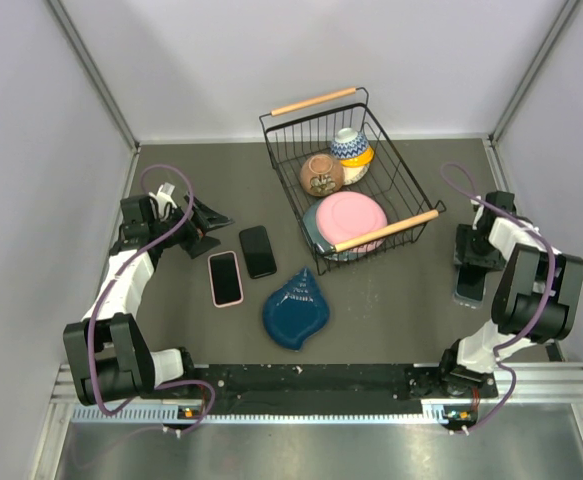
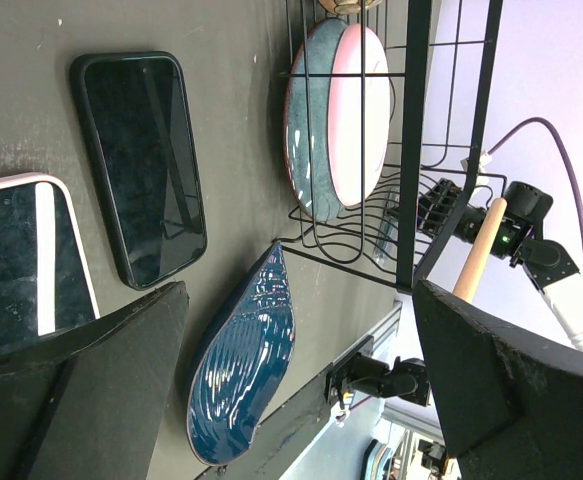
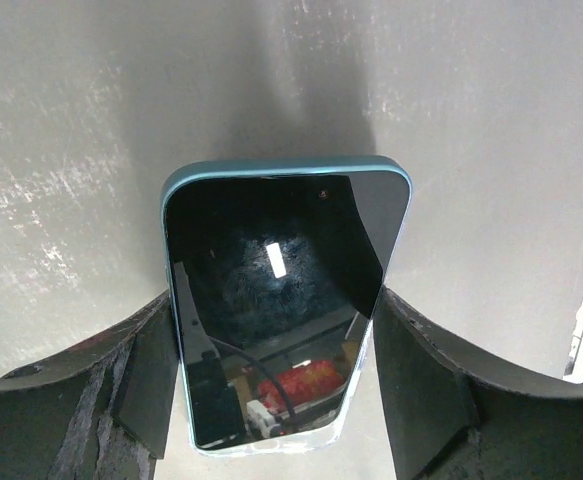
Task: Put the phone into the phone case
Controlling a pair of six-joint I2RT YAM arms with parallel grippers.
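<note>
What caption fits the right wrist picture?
Right gripper holds a blue-rimmed phone tilted up off the grey table.

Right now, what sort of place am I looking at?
Probably a robotics lab test cell: plain panel walls around a table, two arms bolted to its rail, staged props like a dish basket and a phone.

A teal-rimmed rectangular phone (image 3: 276, 300) with a glossy black glass face is held tilted over the matte grey tabletop (image 3: 491, 120), filling the centre and lower middle of the frame. Its screen mirrors a small bright bar and a red patch (too blurred to name). The end effector (image 3: 276, 335) grips its lower half: two dark fingers (image 3: 81, 400) rise from the lower left and lower right corners, against the long edges.
</note>
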